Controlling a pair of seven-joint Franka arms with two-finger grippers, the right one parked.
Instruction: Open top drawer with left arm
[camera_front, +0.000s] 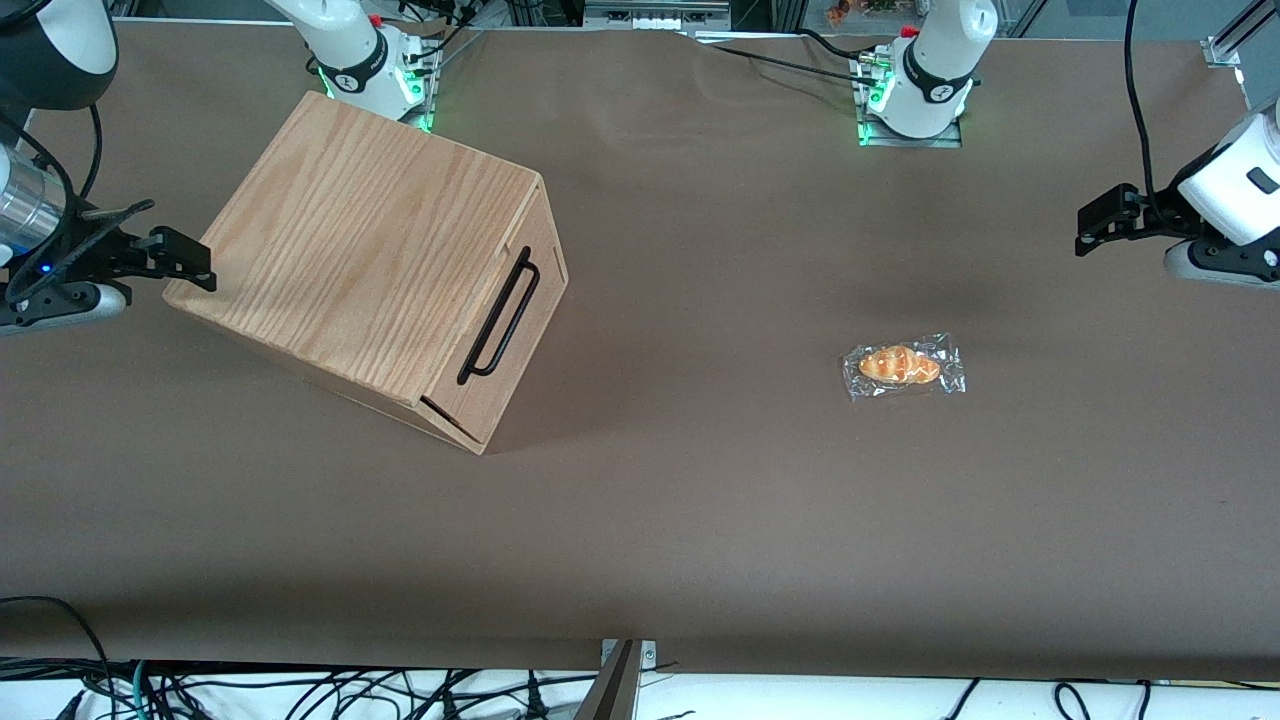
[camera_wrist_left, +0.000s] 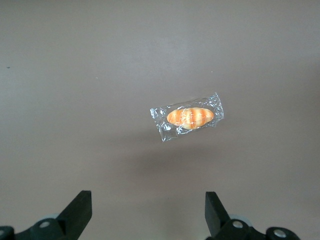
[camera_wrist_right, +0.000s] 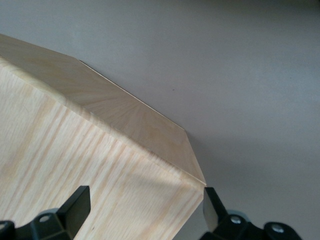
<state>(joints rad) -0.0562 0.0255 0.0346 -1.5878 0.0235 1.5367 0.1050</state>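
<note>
Light-wood top drawer (camera_front: 508, 322) with black bar handle (camera_front: 499, 313) is seen closed in its grained case (camera_front: 350, 240). Black end effector (camera_wrist_left: 148, 210) is held wide open, empty, above the matte brown table (camera_front: 700, 500).

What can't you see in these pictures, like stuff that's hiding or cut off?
- Inside the top drawer: hidden in the front view by its own wooden front, which looks shut.
- Any lower drawer: the steep front view cannot settle it.
- The left arm: cut off by the picture's edge in the front view.
- The pincer: open, above the table near the wrapped bread roll; its upper part is cut off in the left wrist view.
</note>
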